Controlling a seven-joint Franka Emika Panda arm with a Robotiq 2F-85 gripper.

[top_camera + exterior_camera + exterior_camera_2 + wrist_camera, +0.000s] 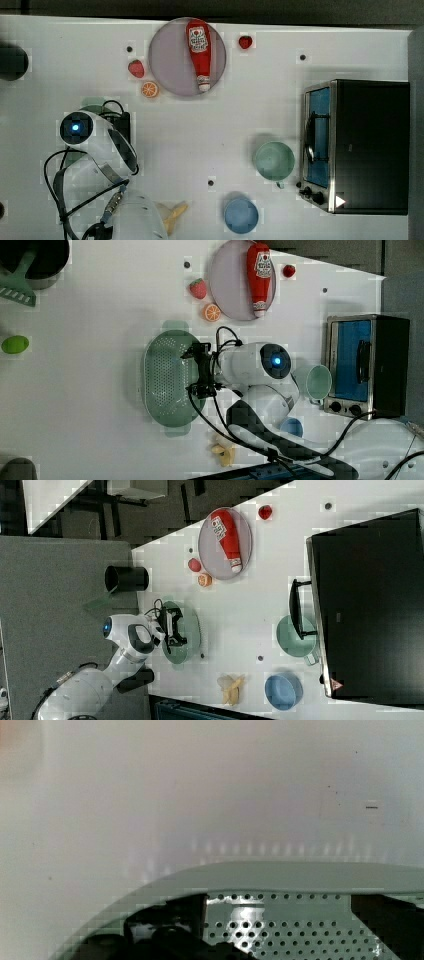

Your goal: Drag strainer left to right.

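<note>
Hanging over the right rim of the strainer [165, 375] in the left view, the gripper [202, 370] has its fingers spread wide and grasps nothing; the mint colander lies on the white table [100, 390], well apart from the toaster oven [360, 365]

Ketchup bottle [260, 275] lies on plate [227, 285]; strainer [162, 377] at the left view's left of toaster oven [365, 365]

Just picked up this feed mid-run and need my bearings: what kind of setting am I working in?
Most likely a mock kitchen set up on a lab bench: a white tabletop with a black toaster oven, a red ketchup bottle lying on a round grey plate, and a pale mint-green perforated plastic strainer.
</note>
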